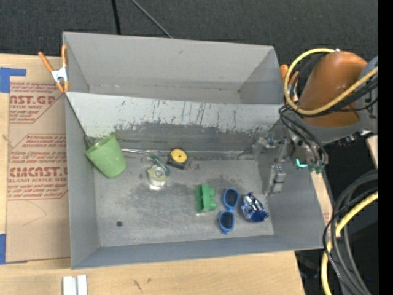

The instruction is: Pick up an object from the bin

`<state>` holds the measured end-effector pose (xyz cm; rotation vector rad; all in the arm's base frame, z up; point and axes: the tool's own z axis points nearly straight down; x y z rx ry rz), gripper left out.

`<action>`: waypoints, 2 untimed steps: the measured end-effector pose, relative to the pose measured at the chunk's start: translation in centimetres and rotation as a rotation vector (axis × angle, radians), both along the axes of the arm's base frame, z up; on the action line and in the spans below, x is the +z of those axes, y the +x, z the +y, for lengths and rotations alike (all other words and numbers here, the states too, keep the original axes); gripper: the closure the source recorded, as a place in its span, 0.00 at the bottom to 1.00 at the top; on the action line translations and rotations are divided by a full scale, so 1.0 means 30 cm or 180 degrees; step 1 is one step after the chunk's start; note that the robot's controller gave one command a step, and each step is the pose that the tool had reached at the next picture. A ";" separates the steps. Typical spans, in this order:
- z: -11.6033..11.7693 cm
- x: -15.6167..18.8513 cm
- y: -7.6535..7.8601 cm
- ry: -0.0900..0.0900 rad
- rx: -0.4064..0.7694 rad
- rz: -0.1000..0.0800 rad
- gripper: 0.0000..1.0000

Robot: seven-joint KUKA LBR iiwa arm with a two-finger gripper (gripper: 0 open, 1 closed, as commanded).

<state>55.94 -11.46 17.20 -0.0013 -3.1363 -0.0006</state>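
Blue-and-white crumpled item: lies on the bin floor toward the front right, close to the right wall. It is the thing nearest the hand, which hangs just above and to the right of it in the view, beside the right wall and apart from it. Hand open or closed: cannot tell from this angle.

Just left of the item, touching or nearly so: a blue two-lobed piece, like a small pair of goggles, running toward the front wall. Left again is a green block, close beside it with a narrow gap.

Farther out, mid-floor: a yellow round piece with a dark centre, near the foot of the back wall. A small clear object lies below and left of it, apart. Far left: a green cup, tilted against the left wall.

Count: at least seven loose things, one of each kind. Two are blue-toned, two green, one yellow, one clear, and one is a thin metal rod with a greenish handle. None stacked.

The two-lobed piece crowds the item's left side. The side toward the hand is bare floor. The bin is grey metal with a scuffed floor.
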 end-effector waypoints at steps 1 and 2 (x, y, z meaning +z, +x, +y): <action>0.091 -0.354 -0.176 0.0007 0.0479 0.0002 0.00; 0.088 -0.341 -0.166 -0.0003 0.0478 -0.0022 1.00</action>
